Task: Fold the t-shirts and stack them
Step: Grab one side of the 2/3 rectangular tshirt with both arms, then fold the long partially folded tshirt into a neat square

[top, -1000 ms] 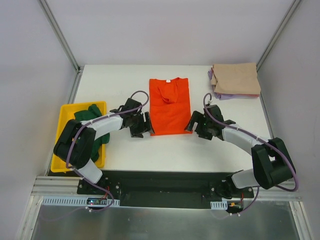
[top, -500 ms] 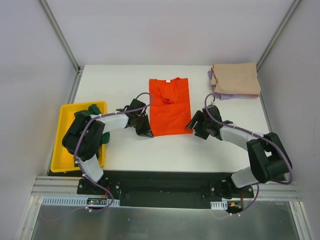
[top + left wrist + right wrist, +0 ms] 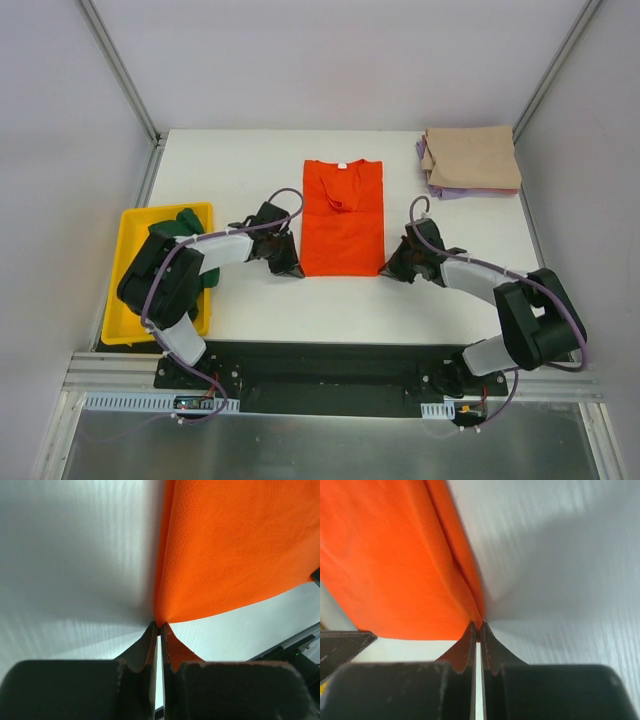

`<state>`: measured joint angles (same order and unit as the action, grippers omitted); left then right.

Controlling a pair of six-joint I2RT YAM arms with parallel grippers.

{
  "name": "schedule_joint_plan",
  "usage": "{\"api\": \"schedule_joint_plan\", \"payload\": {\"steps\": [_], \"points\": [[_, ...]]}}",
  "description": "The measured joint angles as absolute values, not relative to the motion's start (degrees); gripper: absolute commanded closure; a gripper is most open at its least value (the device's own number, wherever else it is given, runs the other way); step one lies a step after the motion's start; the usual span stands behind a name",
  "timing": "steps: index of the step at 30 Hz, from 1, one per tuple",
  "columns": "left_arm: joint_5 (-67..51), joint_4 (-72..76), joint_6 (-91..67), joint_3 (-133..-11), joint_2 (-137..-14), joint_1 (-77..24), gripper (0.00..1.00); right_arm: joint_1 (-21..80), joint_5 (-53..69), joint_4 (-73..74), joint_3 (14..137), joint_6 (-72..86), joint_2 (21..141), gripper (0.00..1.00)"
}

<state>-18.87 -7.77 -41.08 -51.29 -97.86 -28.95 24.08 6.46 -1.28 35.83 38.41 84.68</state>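
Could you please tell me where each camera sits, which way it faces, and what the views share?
Top external: above and behind the bases, looking down at the table; shows left arm, right arm, left gripper and right gripper at the orange-red t-shirt's near corners.
Left wrist: on that arm, looking along its shut fingers pinching one corner.
Right wrist: likewise, fingers pinching the other corner.
All three share the shirt.

We see two matching arms, the left arm (image 3: 225,245) and the right arm (image 3: 480,272), each built of smooth white links between bulky black joint housings. A thin purple cable (image 3: 280,192) loops along each. Both are bolted to one long black base plate (image 3: 330,365). Close up, the left gripper (image 3: 159,626) and right gripper (image 3: 479,625) have matte black fingers (image 3: 142,655) that taper to thin tips, with pale chips along their edges.
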Motion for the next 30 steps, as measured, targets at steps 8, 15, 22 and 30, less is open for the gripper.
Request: {"api": "schedule_joint_plan", "payload": {"steps": [8,15,22,30], "points": [[-16.69,-12.69,-41.08,-38.74,-74.85,-30.59,1.0,28.18,15.22,12.99,35.27,31.42,68.47,0.99],[-14.37,-23.9,-41.1,-37.3,-44.97,-35.22,1.0,32.49,27.94,32.4,40.58,29.63,52.25,1.0],[-14.41,-30.94,-41.12,-41.36,-38.44,-35.31,1.0,33.12,34.02,38.68,44.42,32.38,43.94,0.99],[-9.08,-32.08,-41.19,-47.16,-45.87,-35.33,1.0,27.59,33.01,39.64,45.06,31.51,47.0,0.99]]}}
